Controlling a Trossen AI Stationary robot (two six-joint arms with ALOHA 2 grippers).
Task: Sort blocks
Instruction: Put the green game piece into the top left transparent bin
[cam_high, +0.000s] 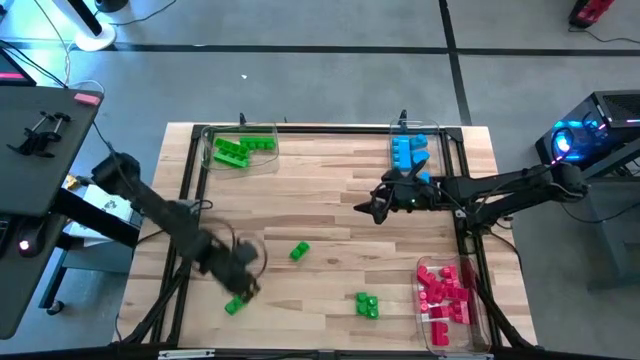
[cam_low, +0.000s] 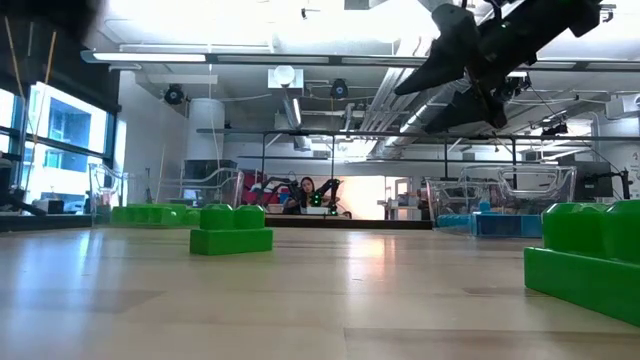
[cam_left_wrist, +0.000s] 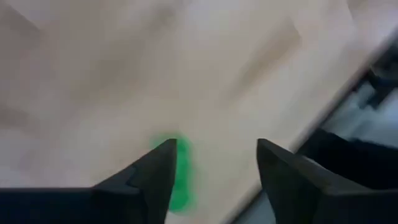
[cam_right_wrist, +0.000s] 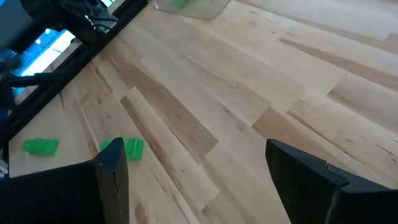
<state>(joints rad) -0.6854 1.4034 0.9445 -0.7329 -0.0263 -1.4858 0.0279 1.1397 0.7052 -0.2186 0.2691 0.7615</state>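
My left gripper (cam_high: 243, 283) (cam_left_wrist: 214, 146) hangs open over the near left of the wooden table, with nothing between its fingers. One green block (cam_high: 235, 305) (cam_left_wrist: 180, 177) lies on the table just beside it, partly hidden behind one finger in the left wrist view. Another green block (cam_high: 299, 252) (cam_low: 231, 230) lies mid-table. A single green block (cam_high: 367, 305) (cam_low: 590, 250) sits near the front edge. My right gripper (cam_high: 366, 210) (cam_right_wrist: 194, 149) hovers open above the table's middle right, holding nothing.
A clear tray with green blocks (cam_high: 240, 148) stands at the far left. A clear tray with blue blocks (cam_high: 410, 150) stands at the far right. A clear tray with red-pink blocks (cam_high: 447, 295) stands at the near right. A black frame (cam_high: 185, 200) runs along the table's sides.
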